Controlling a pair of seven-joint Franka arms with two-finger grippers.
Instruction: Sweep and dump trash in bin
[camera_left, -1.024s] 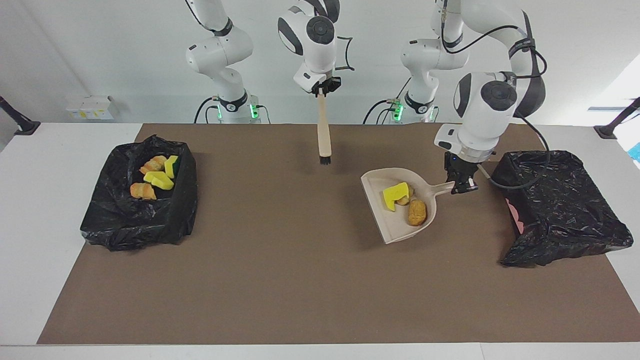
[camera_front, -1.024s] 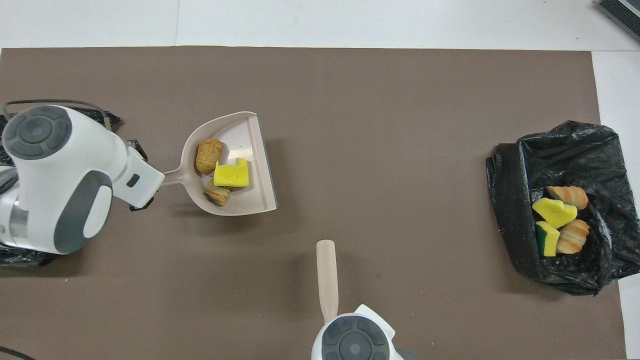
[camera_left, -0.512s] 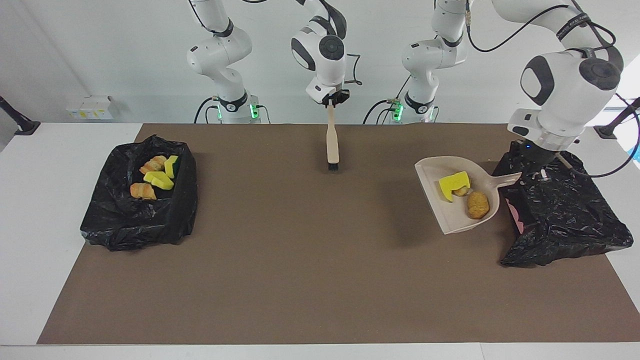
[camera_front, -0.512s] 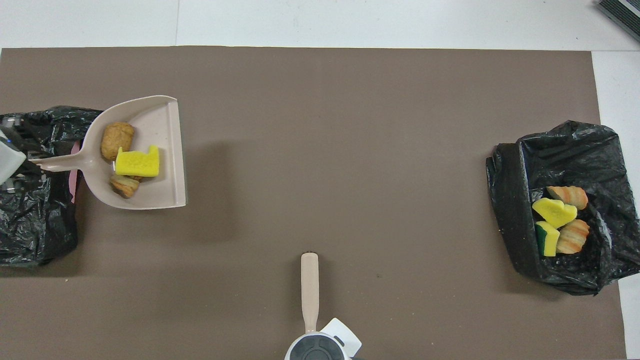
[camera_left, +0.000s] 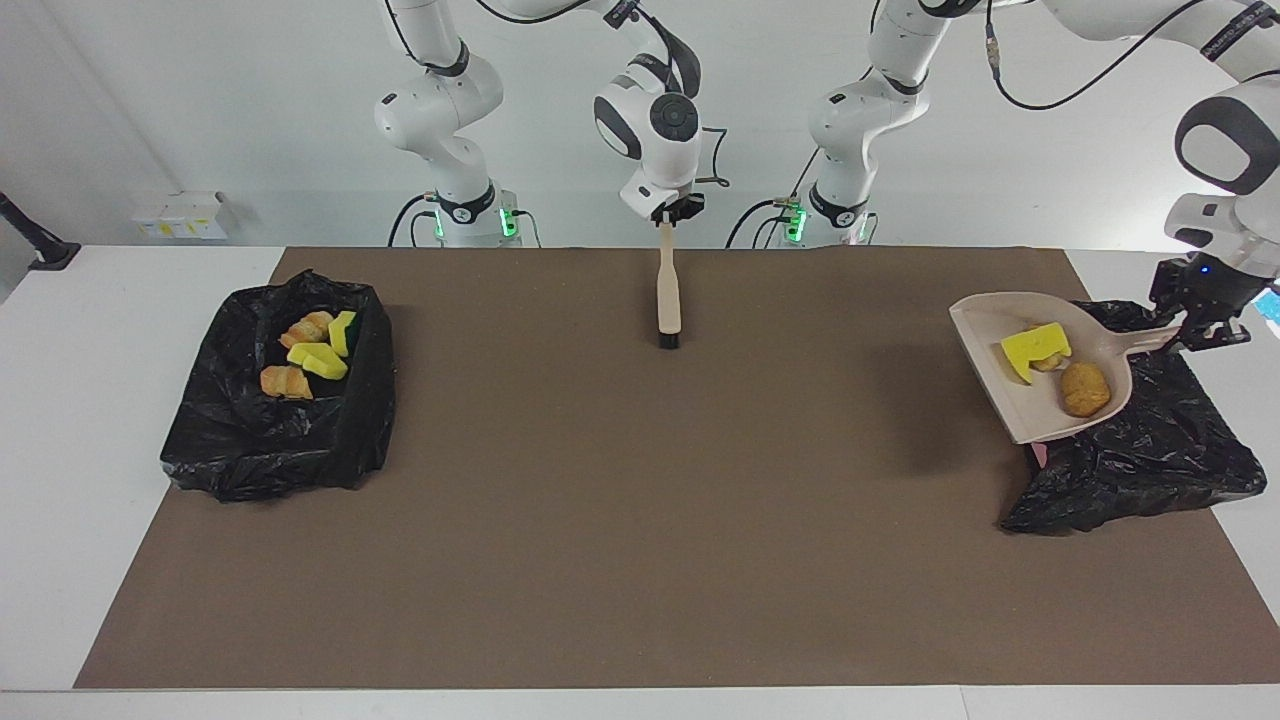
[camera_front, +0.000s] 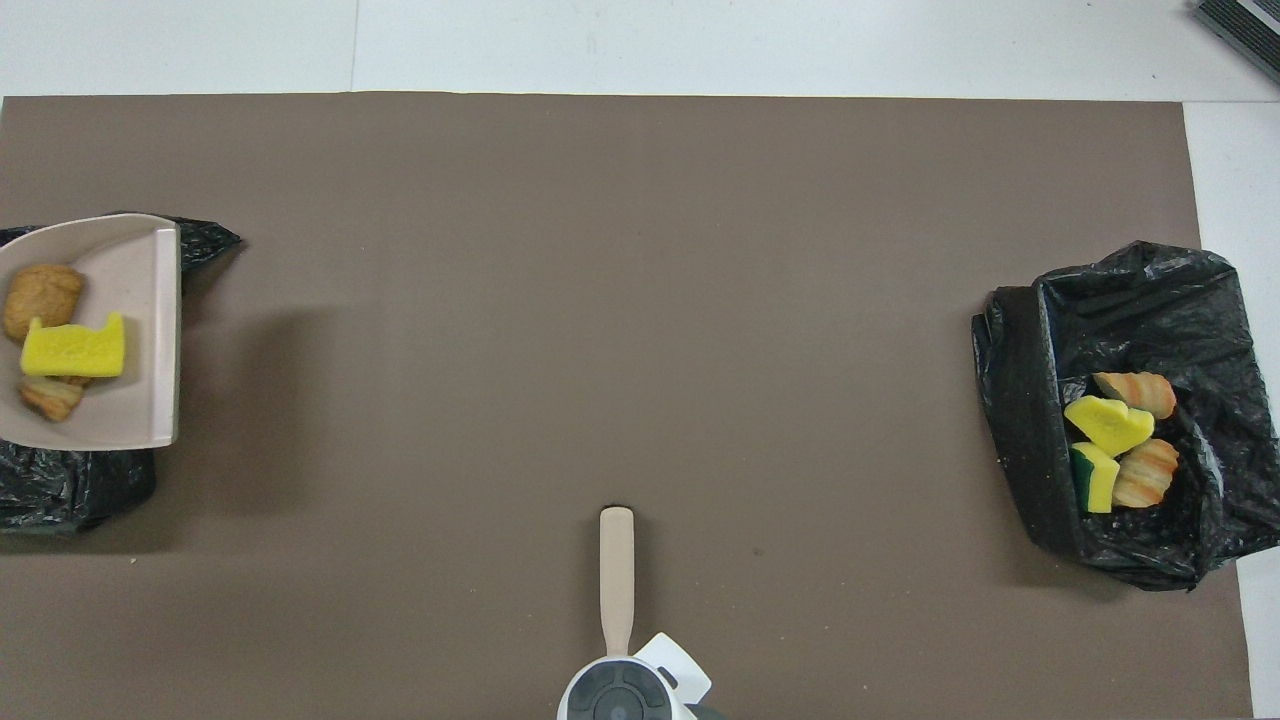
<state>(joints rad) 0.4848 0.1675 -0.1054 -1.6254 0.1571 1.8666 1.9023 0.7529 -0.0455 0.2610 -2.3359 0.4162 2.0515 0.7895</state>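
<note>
My left gripper (camera_left: 1195, 335) is clamped on the handle of the dustpan (camera_left: 1000, 395), held up over the black-lined bin (camera_left: 1150, 460) at my left arm's end of the bench (camera_left: 620, 520). In the pan below it lie a yellow sponge chunk (camera_left: 1033, 348), a bread roll (camera_left: 1084, 389) and a croissant (camera_front: 50, 397). My right gripper (camera_left: 667, 216) grips the brush (camera_left: 667, 290), hanging bristles-down over the brown mat. Four more pieces (camera_left: 310, 355) sit in the other bin (camera_left: 280, 440).
</note>
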